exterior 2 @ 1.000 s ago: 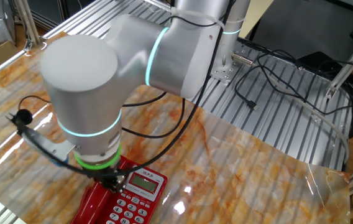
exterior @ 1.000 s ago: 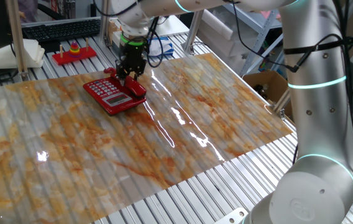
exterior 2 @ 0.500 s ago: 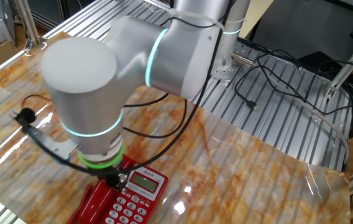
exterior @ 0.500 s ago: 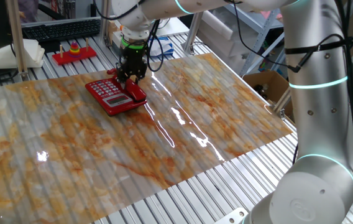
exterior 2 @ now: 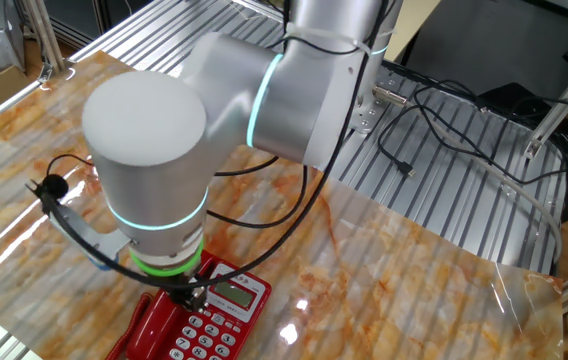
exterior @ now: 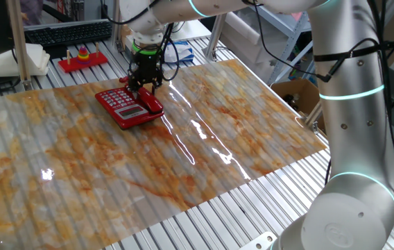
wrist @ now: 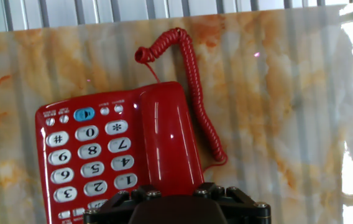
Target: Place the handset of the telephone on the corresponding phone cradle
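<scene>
The red telephone (exterior: pixel 122 105) lies on the marbled table sheet at the back left. The red handset (exterior: pixel 152 101) lies in the phone cradle along the keypad's right edge. In the hand view the handset (wrist: pixel 166 140) lies flat beside the grey-white keypad (wrist: pixel 89 155), and its coiled red cord (wrist: pixel 192 81) curls off to the right. My gripper (exterior: pixel 144 82) hangs just above the handset's end. It is open, with a jaw on each side of the handset (wrist: pixel 175 194). The other fixed view shows the gripper (exterior 2: pixel 186 293) over the telephone (exterior 2: pixel 214 315).
A red tray with stacking rings (exterior: pixel 82 58), a black keyboard (exterior: pixel 69 31) and a white object (exterior: pixel 10 61) stand behind the table sheet. A cardboard box (exterior: pixel 295 94) is at the right. Black cables (exterior 2: pixel 464 130) lie on the slatted metal bench.
My gripper has come down a little and stayed over the telephone. The handset stayed lying on the base.
</scene>
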